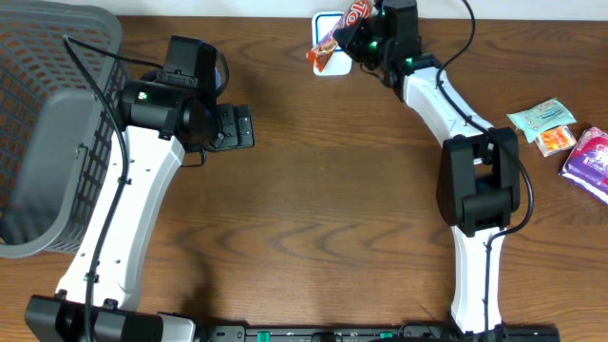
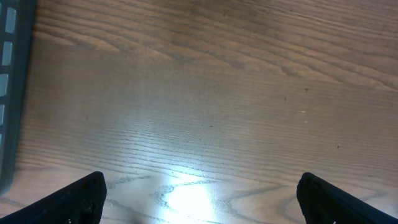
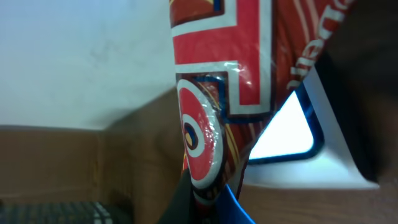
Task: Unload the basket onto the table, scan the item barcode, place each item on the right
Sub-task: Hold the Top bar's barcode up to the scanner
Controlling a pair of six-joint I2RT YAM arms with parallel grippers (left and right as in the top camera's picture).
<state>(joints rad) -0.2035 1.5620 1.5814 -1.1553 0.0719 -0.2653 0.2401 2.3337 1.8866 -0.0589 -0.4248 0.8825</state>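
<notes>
The right gripper [image 1: 364, 36] is clamped on one end of a glossy red-and-orange snack packet [image 1: 326, 49], which hangs over the white, blue-rimmed scanner [image 1: 325, 20] at the far edge of the brown wooden table [image 1: 313, 190]; the left gripper [image 1: 239, 126] stands wide apart and empty above bare wood near the grey plastic mesh basket [image 1: 95, 43] at the left edge. A missed read seems the main risk: the crinkled film may glare or turn its barcode, not visible here, away from the scanner; the thin pinch could also slip.
</notes>
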